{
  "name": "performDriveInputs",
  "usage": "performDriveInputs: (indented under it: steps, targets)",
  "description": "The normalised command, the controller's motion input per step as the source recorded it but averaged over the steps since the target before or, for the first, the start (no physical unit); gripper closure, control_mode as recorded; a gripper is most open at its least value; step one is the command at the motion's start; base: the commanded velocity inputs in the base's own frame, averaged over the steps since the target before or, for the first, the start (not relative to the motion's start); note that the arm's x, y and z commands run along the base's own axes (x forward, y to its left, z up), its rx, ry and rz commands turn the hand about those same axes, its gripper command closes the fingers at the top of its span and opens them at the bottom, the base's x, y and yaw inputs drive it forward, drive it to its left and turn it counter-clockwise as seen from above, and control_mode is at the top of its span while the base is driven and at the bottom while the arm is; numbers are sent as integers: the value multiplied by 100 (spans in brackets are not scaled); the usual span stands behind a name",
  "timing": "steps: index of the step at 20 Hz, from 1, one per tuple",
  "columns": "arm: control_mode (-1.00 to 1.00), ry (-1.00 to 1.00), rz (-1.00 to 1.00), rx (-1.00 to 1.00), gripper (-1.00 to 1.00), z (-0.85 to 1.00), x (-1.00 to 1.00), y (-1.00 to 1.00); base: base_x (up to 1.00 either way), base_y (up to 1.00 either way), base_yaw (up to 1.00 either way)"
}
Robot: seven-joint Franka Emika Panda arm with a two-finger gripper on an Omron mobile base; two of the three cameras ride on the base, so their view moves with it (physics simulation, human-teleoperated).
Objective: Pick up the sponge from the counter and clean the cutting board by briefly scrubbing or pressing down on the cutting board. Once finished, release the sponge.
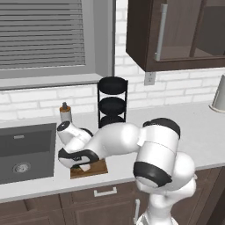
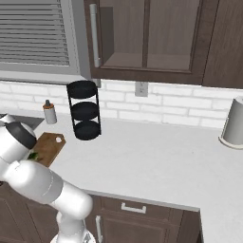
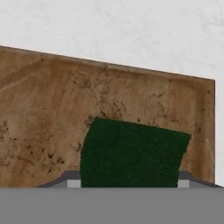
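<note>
The white arm's two-finger gripper (image 3: 129,183) is hanging low over the rectangular brown wooden cutting board (image 3: 52,127) with dark mottled grain, and its grey finger tips are sitting at either side of the small dark green sponge (image 3: 133,153), clenching it between them. In the hand view the sponge is lying at about six o'clock on the board, resting against its surface. The board is sitting on the broad light grey-white counter (image 1: 206,132), which is showing at twelve o'clock beyond its far edge. In the left base view the board (image 1: 94,169) is lying near the counter's front edge, at three o'clock from the dark grey sink basin (image 1: 26,151). A black three-tier round rack (image 1: 112,103) is standing behind it.
</note>
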Motion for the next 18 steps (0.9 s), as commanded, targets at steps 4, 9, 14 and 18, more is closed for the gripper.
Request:
performDriveInputs:
  steps: [4,9,14,18]
  targets:
    - [-100,-16,-8,-10,100,-44,0,-10,0,0,0]
    - [-100,-7,-4,-5,100,-33,-8,-27,0,0,0]
    - [-100,0,-2,-2,100,-22,-3,-40,0,0,0]
    - [-100,0,0,-2,100,-21,-19,-55,0,0,0]
